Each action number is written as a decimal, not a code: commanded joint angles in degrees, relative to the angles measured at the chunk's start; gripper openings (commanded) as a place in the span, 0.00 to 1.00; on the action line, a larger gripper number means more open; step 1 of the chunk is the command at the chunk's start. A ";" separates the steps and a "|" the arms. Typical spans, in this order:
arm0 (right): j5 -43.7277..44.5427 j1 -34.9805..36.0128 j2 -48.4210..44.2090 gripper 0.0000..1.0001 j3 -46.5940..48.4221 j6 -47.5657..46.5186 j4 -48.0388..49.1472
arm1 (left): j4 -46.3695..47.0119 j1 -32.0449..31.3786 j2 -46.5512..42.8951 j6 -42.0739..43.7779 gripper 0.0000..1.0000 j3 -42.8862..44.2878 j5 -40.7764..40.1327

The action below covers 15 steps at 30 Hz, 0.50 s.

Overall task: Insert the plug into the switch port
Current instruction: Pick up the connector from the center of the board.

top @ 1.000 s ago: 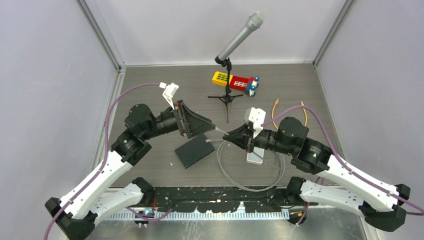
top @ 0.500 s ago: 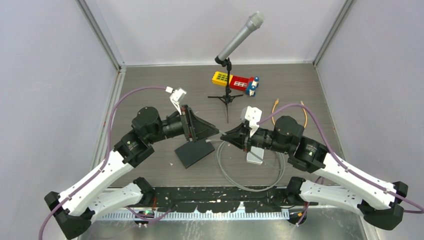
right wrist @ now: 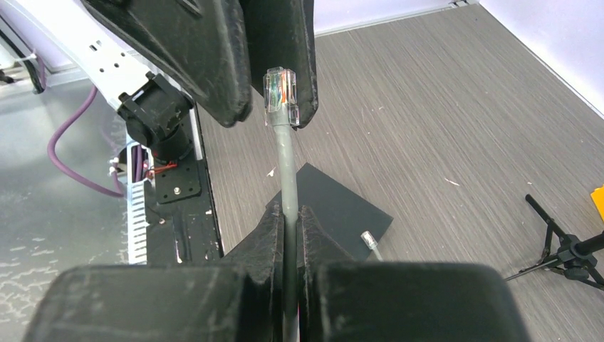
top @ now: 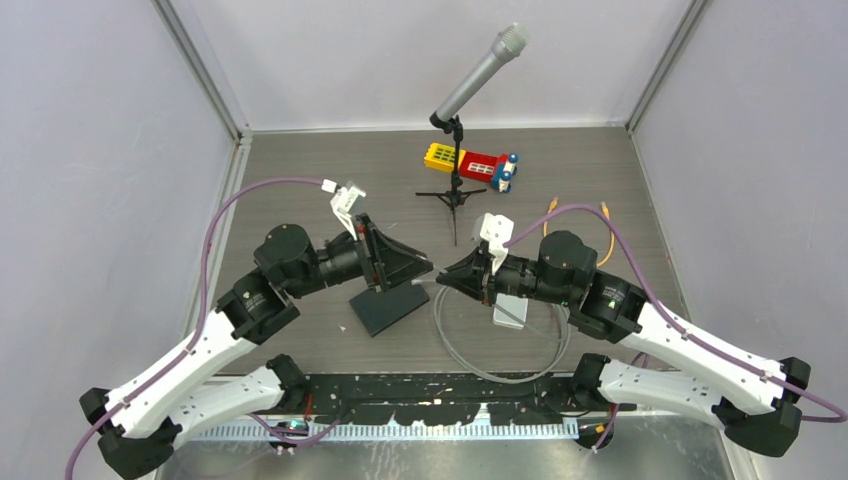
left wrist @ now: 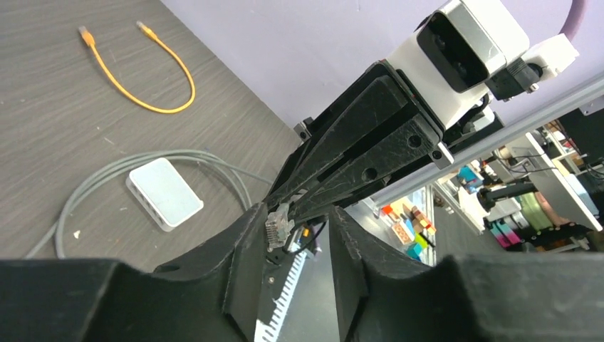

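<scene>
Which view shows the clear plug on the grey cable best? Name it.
Right wrist: the clear plastic plug on the grey cable stands large, contacts visible. Left wrist shows it small between the left fingers; top external barely resolves it.

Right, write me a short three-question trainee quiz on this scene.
1. True or false: the right pincer is shut on the grey cable just behind its RJ45 plug.
2. Fill in: the plug sits between the fingers of the left pincer, which is ___.
3. Where is the white switch?
A) held in the left pincer
B) on the table, inside the grey cable's loop
C) held in the right pincer
Key: 1 true; 2 open; 3 B.
</scene>
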 commanded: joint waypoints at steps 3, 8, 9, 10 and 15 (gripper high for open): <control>0.69 0.28 -0.57 0.01 0.79 0.39 2.89 | 0.40 -0.23 0.70 0.97 0.34 2.76 0.17; 0.99 0.25 -0.87 0.01 0.73 0.19 2.92 | 0.83 -0.23 1.22 0.97 0.17 2.65 0.82; 0.92 0.28 -0.85 0.01 0.73 0.19 2.84 | 0.86 -0.23 1.20 0.97 0.13 2.52 0.65; 0.84 0.29 -0.82 0.01 0.73 0.19 2.73 | 0.91 -0.23 1.11 0.97 0.09 2.43 0.56; 0.63 0.29 -0.84 0.01 0.27 -0.01 2.43 | 0.92 -0.23 0.50 0.75 0.00 1.87 -0.73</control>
